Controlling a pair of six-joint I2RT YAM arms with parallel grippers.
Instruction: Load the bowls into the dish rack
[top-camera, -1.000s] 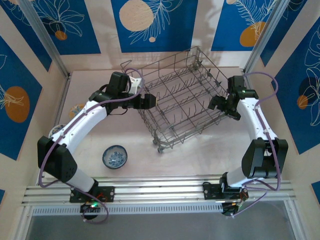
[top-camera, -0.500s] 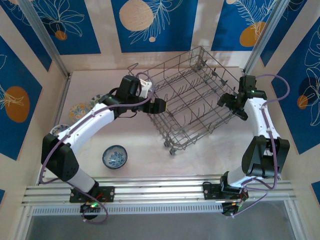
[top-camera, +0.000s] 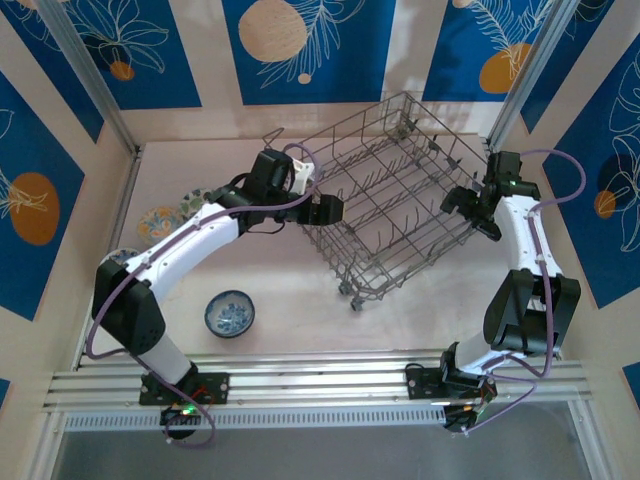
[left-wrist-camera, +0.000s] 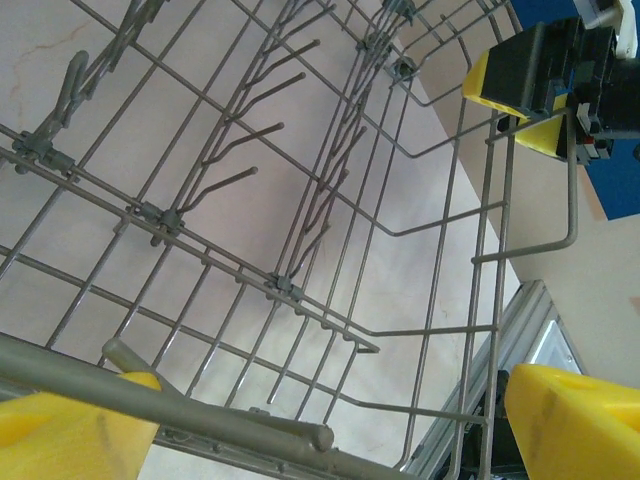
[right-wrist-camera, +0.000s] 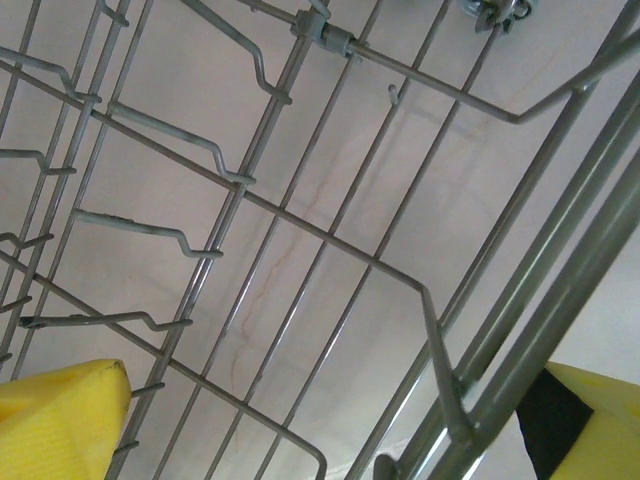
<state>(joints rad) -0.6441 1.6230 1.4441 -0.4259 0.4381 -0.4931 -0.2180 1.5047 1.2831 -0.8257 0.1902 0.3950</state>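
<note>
Left gripper (top-camera: 328, 210): jaws spread wide astride left rim of dish rack (top-camera: 390, 185), nothing clamped. Right gripper (top-camera: 468, 212): equally wide over right rim, centre-right of overhead view. Rack sits diagonal mid-frame, tines bare. Blue-and-white bowl (top-camera: 229, 313) on table (top-camera: 300, 300), lower left; patterned bowls (top-camera: 158, 221) at left edge, well apart from rack. Loading apparently not begun; all bowls remain.

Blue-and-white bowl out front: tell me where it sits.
In the top view, the blue-and-white bowl sits near left, beside the left arm, well apart from the dish rack.
</note>
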